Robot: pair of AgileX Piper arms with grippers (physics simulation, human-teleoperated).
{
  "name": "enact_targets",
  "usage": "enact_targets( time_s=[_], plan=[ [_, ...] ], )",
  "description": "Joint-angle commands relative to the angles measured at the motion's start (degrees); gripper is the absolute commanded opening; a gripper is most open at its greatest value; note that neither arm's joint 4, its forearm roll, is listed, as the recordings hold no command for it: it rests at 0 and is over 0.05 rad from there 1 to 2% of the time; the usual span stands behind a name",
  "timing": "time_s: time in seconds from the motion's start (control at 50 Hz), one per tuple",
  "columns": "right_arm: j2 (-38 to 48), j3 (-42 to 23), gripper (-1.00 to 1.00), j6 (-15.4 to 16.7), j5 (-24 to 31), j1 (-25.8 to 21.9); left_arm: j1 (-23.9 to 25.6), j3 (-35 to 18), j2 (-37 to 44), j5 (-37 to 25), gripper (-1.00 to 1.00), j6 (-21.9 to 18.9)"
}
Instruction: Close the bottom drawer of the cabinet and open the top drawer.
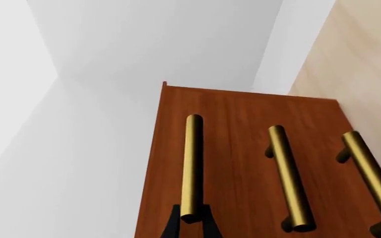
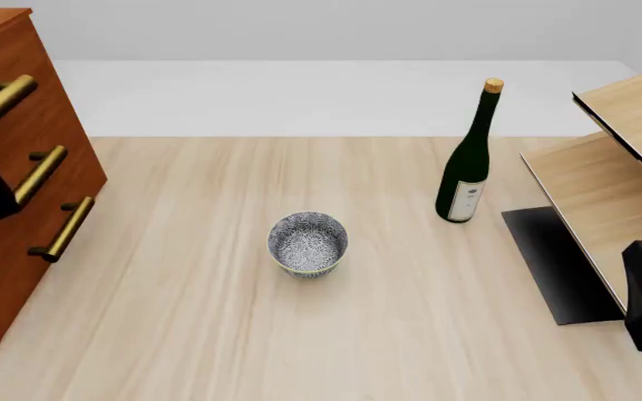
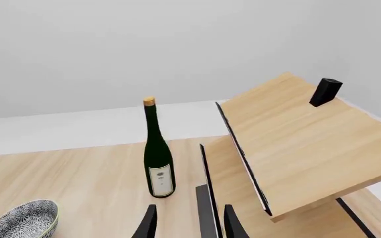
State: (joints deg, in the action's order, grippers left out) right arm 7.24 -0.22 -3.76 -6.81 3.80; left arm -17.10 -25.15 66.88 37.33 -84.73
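Brass bar handles line the reddish-brown cabinet (image 2: 20, 184), left gripper (image 1: 192, 223) straddling one, jaw contact unclear; right gripper (image 3: 188, 223) open.

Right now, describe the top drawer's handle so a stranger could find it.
Find the reddish-brown cabinet at the table's left edge. Three brass bar handles run down its front; the top drawer's handle is the uppermost, with the left gripper at it.
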Motion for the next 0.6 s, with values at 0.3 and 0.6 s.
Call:
enact_targets(
  time_s=[0.3,0.6],
  plan=[
    [-1.09,0.05,1.00,-0.28,1.05,0.17,4.47,-0.09,0.20,2.20,-1.00,-2.07],
    [-1.24,0.05,1.00,-0.36,1.17,0.27,7.12,0.42,0.07,3.02,-1.00,-2.91]
  ],
)
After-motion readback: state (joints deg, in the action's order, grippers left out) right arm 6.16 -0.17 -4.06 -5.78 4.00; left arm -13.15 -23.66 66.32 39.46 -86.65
